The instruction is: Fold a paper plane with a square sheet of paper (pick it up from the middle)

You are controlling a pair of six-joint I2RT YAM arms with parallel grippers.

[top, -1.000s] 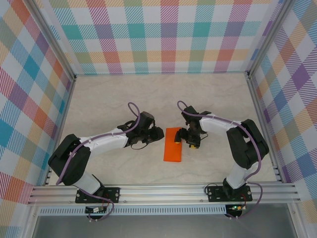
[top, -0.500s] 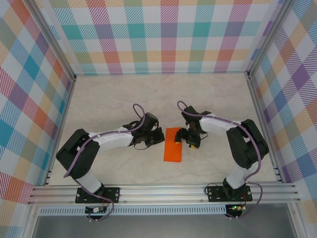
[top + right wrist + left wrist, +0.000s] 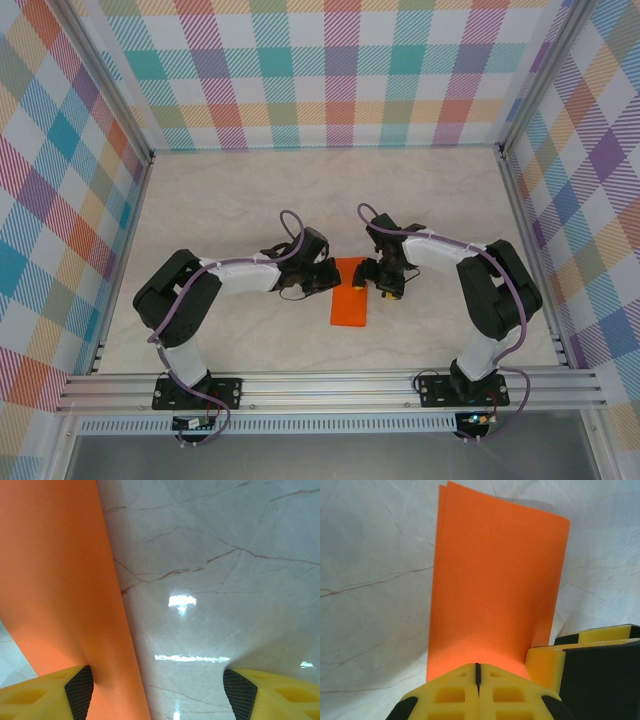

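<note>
The square sheet of paper [image 3: 349, 300] is lying folded into a narrow strip on the desk [image 3: 220, 210], between the two arms and running near to far. The left tool [image 3: 328, 276] is meeting its left edge with its fingers pressed together; it is probably bearing down on the fold to sharpen the crease, though I cannot tell whether any paper is caught between the tips. The right tool [image 3: 372, 275] is sitting at the strip's far right edge with its fingers spread, seemingly steadying the sheet so it is not sliding under the push. The left wrist view is showing two offset layers at the strip's far corner, which the top view is not resolving. The right wrist view is showing one finger touching the paper and the other hovering over bare desk.
</note>
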